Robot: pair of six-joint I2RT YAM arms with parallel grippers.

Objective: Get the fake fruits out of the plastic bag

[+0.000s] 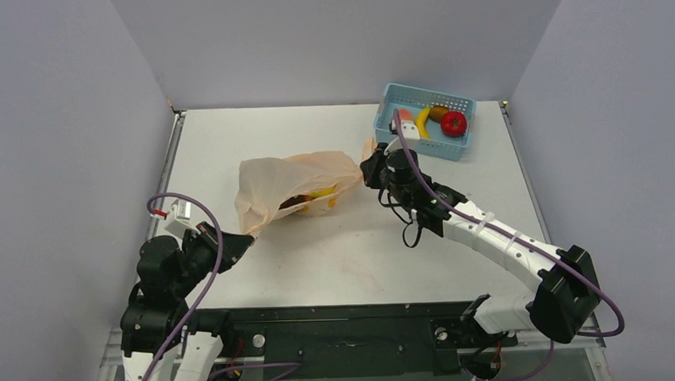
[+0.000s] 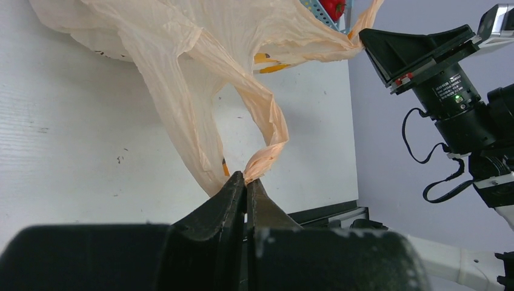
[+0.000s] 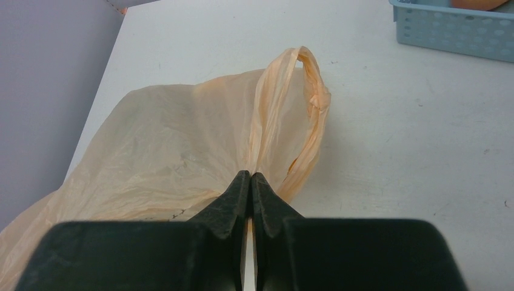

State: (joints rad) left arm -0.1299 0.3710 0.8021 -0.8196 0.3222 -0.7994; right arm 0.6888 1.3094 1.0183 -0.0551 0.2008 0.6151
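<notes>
- The plastic bag (image 1: 283, 180) hangs from the two grippers over the middle of the white table (image 1: 362, 257). It is thin and pale orange, and you can see through it.
- A yellow fruit (image 1: 322, 193) and a dark fruit (image 1: 297, 200) show through the open mouth. They are inside the bag, so no fruit from this bag is out yet.
- The left gripper (image 2: 246, 180) has its jaws squeezed tight on a twisted strip of the bag, at the end near the arms. In its wrist view the strip runs up from the fingertips into the bag.
- The right gripper (image 3: 250, 177) has its jaws pinched on the bag's skin at the far right end. One loop handle (image 3: 315, 103) sticks up in the air just past the fingertips.
- Each arm holds one end, so I think the bag is pulled long between them. That stops it from sliding and gives a way to tip or shake it.
- The plastic is slippery and soft, so a small pinch could slip off if the pull is too hard.
- A blue basket (image 1: 422, 148) sits in the far right corner, well apart from the bag. It holds a red round fruit (image 1: 454, 124) and some other pieces.
</notes>
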